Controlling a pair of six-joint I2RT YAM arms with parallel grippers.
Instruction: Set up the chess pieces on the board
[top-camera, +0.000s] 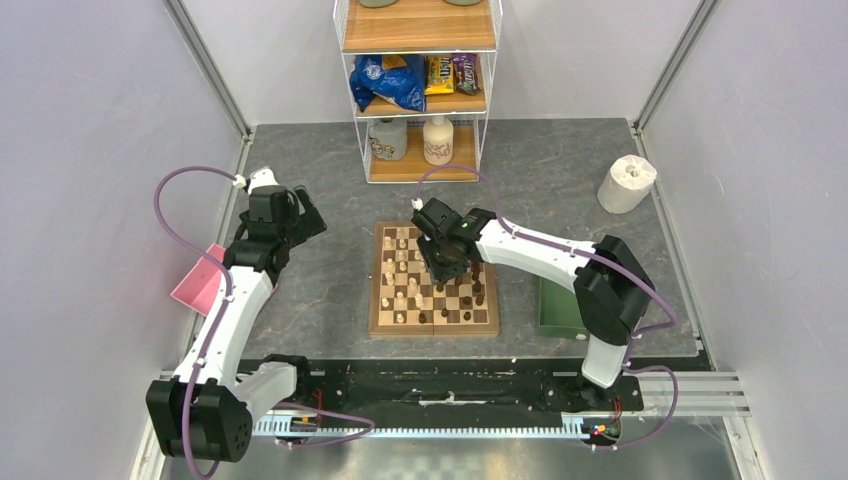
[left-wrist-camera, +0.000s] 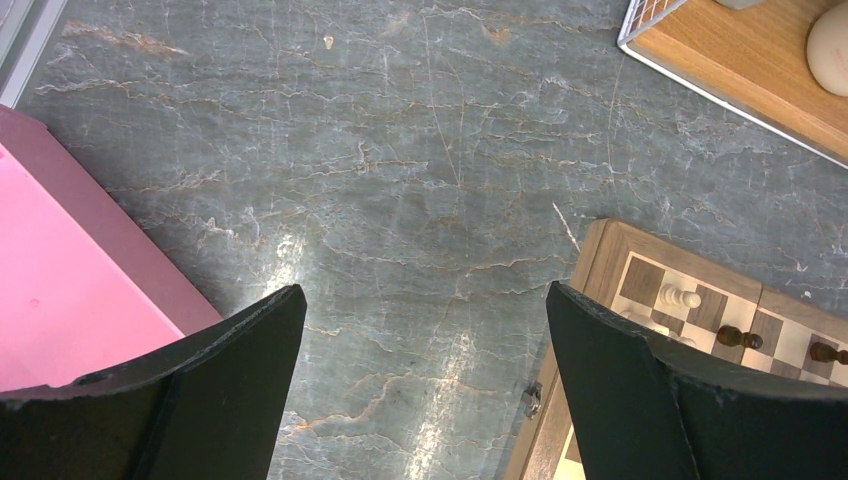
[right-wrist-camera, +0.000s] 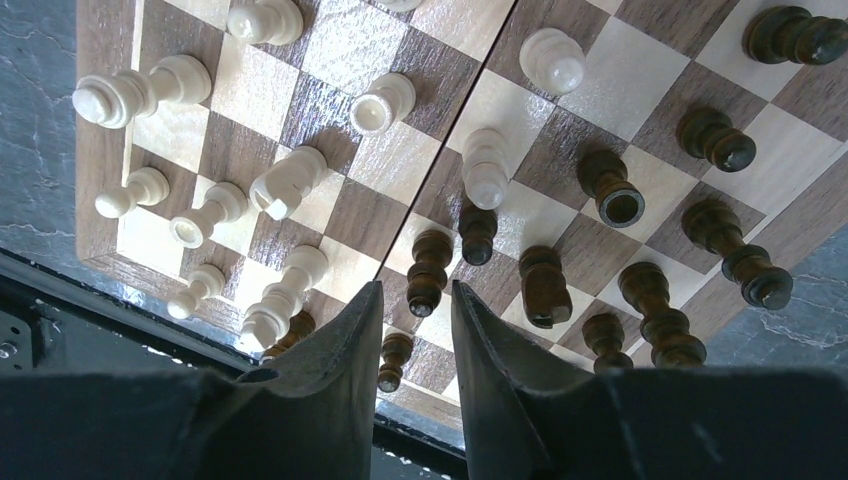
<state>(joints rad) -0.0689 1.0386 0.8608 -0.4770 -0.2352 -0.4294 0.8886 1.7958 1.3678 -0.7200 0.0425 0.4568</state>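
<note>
At the far left I have the pink tray (top-camera: 200, 283) by the wall. My left arm crosses it in the top view, but what I can see of it is empty. The left gripper (left-wrist-camera: 425, 290) hangs over bare table between that tray and the board (top-camera: 375, 290), its jaws spread wide with nothing between them.

The board sits mid-table, and every one of the chess pieces (right-wrist-camera: 485, 165) that I can see is on it. The cream ones crowd its left squares and the dark ones sit toward the near and right squares, scattered rather than in rows. A few look tipped over, though the angle makes that hard to judge.

Behind the board stands a wire shelf (top-camera: 420, 40). Its middle level carries snack bags (top-camera: 385, 82), and its lowest a jar (top-camera: 388, 138) and a bottle (top-camera: 437, 140).

The right gripper (right-wrist-camera: 415, 295) hovers over the board's middle above the dark pieces. Its jaws are drawn to a narrow slot and pinch nothing.

The green tray (top-camera: 560, 310) lies just right of the board, mostly under my right arm, its contents hidden. A paper roll (top-camera: 627, 183) stands far right.
</note>
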